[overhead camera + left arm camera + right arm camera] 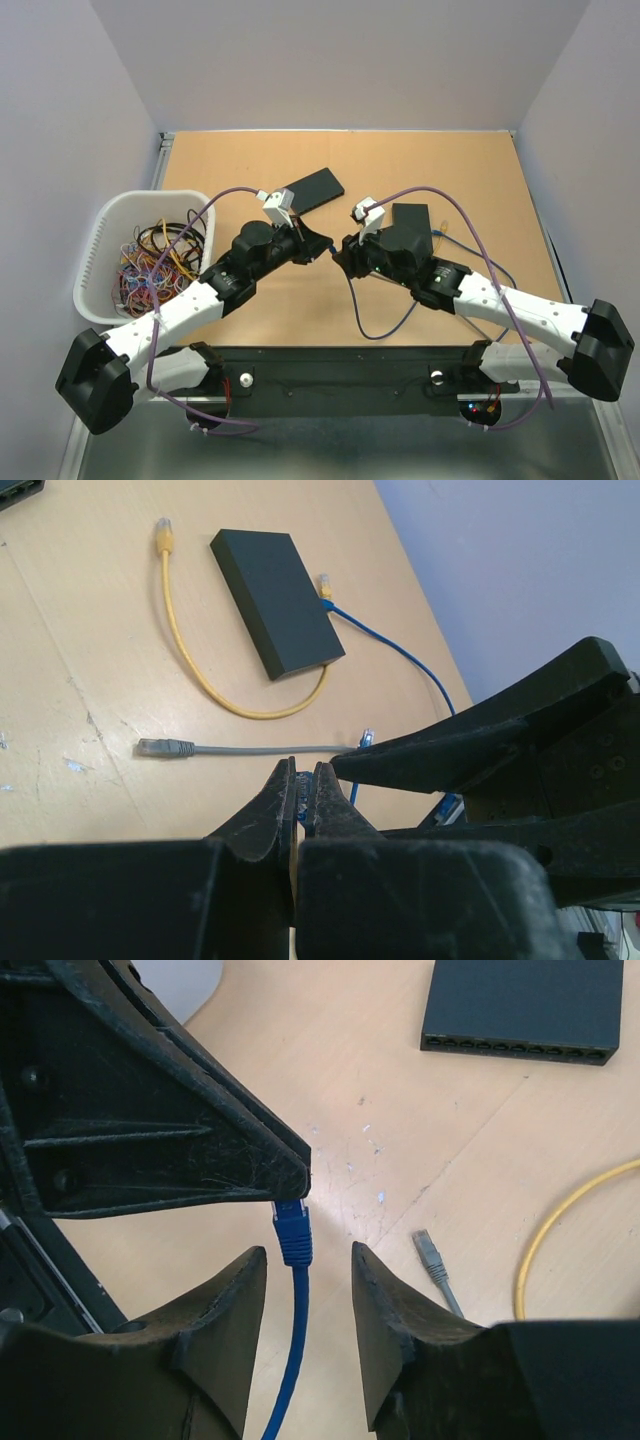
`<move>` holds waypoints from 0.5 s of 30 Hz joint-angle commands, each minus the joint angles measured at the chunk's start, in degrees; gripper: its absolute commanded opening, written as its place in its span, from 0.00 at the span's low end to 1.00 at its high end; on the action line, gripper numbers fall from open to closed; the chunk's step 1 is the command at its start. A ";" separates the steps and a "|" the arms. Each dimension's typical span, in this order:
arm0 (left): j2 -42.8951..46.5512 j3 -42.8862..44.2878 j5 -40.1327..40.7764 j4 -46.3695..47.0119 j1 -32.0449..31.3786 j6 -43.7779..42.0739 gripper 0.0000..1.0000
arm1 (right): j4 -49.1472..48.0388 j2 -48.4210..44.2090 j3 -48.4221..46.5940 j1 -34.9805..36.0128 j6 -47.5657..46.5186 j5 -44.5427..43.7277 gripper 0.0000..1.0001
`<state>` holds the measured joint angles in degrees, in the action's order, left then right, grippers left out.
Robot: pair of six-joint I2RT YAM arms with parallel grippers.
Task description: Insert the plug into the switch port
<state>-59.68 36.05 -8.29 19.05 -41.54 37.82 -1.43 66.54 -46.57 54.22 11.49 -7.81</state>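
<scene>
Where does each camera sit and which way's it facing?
Top external: above, behind the left arm and right arm, looking down on the table; both show.
Left wrist: on the left arm, looking past its shut left gripper toward a black switch.
Right wrist: on the right arm, facing the blue plug inside its open right gripper.
Both wrist views share the gray cable.

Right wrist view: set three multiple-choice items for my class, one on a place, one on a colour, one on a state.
1. The blue plug is: A between the fingers of the right pincer; B in a basket; C on the floor.
2. The loose plug beside the yellow cable is: A red; B grey; C green.
3. The right pincer is: A shut; B open; C out of view.
Answers: A, it hangs in the gap, held by the left pincer; B, it shows grey; B, its fingers stand apart on either side of the plug.
</scene>
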 commanded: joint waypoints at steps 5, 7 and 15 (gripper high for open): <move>0.00 1.48 -0.58 3.54 -0.12 0.06 0.00 | -4.63 2.98 -3.00 0.71 -0.24 -1.41 0.42; 0.00 1.30 -0.67 3.71 -0.12 0.06 0.00 | -4.98 3.33 -3.00 0.72 -0.06 -1.33 0.41; 0.00 0.69 -0.67 3.98 -0.21 0.15 0.00 | -6.48 2.54 -3.27 0.72 1.17 -2.12 0.40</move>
<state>-59.96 36.05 -8.56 20.34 -41.54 38.06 -3.31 70.15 -46.59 54.48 11.84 -8.60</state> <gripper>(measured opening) 0.059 0.382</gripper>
